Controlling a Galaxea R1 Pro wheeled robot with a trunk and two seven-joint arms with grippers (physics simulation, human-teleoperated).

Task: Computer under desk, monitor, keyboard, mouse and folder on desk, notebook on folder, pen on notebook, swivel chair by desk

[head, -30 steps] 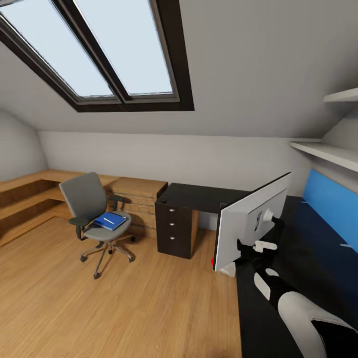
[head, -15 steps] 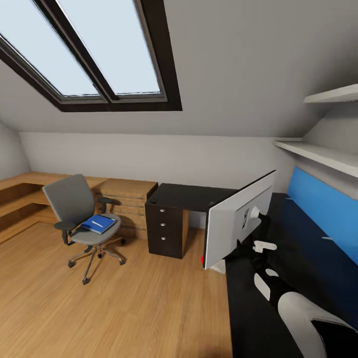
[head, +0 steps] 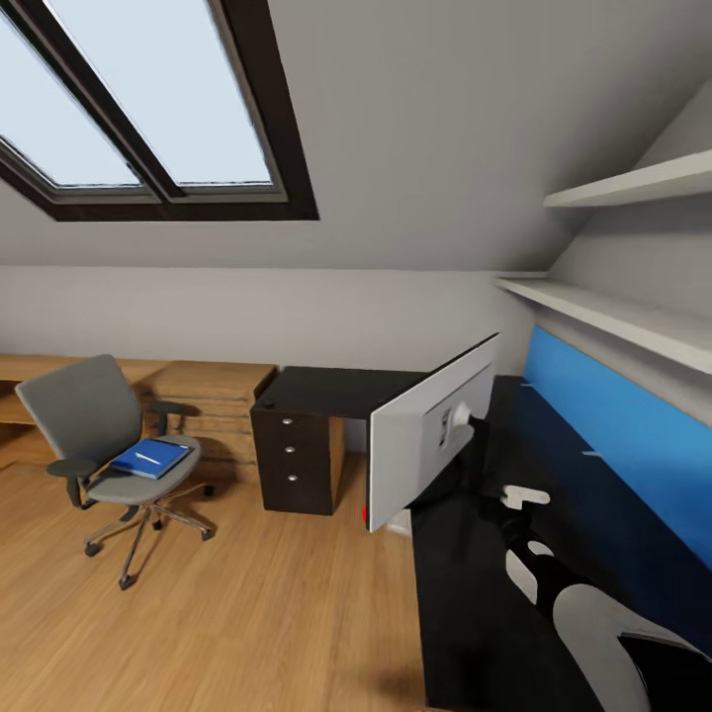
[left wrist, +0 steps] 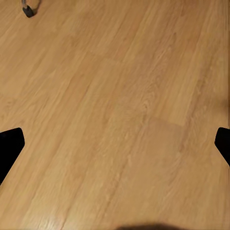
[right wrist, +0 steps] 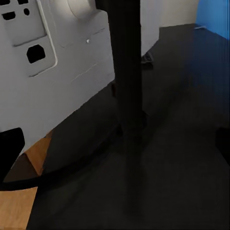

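Note:
The monitor stands on the glossy black desk with its silver-white back toward me. My right gripper is open, its fingers spread wide on the desk side of the monitor's black stand post without touching it. At the left is the grey swivel chair, with the blue folder on its seat and a thin white pen on top. Over bare wood floor my left gripper hangs open and empty. The keyboard, mouse, notebook and computer are out of view.
The dark three-knob drawer unit holds up the desk's far wing, beside a light wood chest. A blue wall panel and white shelves line the right wall. Wood floor lies between the chair and the desk.
The whole view has swung to the right, so chair, drawers and monitor sit further left in the picture. My right arm now sits a little further from the monitor's stand.

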